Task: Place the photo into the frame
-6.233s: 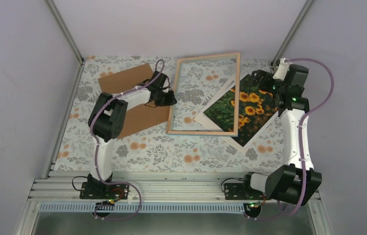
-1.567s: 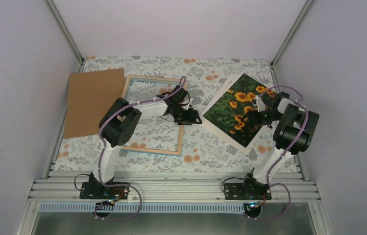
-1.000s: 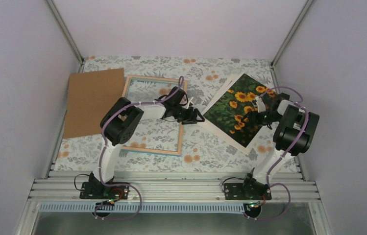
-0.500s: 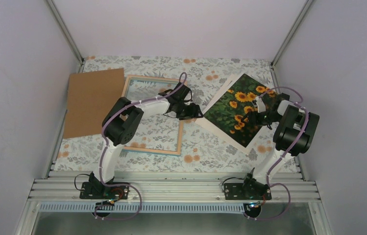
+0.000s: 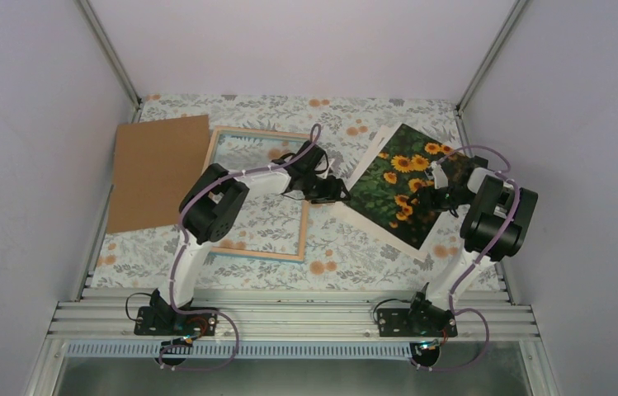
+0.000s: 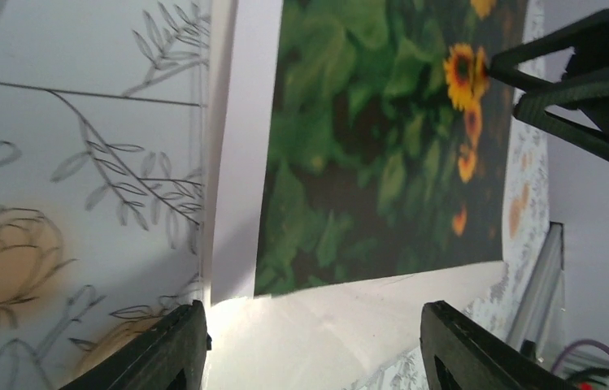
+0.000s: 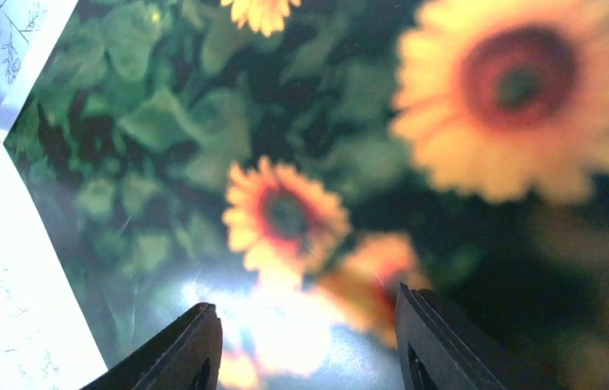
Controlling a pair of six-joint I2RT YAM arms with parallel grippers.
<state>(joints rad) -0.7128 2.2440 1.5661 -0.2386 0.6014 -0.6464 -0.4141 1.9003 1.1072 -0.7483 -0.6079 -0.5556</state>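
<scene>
The photo [image 5: 400, 186], orange-yellow flowers on dark green with a white margin, lies face up at the right of the table. The frame [image 5: 307, 221] lies flat to its left, thin wood-coloured border up, tablecloth showing through the pane. My left gripper [image 5: 336, 190] reaches over the frame's right side to the photo's left corner. In the left wrist view it [image 6: 317, 349] is open, with the white margin of the photo [image 6: 382, 138] between its fingers. My right gripper [image 5: 426, 195] hovers low over the print, open [image 7: 309, 349], flowers of the photo [image 7: 284, 211] filling that view.
A plain brown backing board [image 5: 157, 169] lies at the far left, touching the frame's upper left corner. The floral tablecloth [image 5: 346, 247] covers the table. White walls and metal posts [image 5: 483, 66] close in the back corners. The right gripper [image 6: 577, 81] shows in the left wrist view.
My left gripper has slid right from above the frame to the photo's left corner. The photo's outline has shifted slightly. The right arm has come down low over the photo.
</scene>
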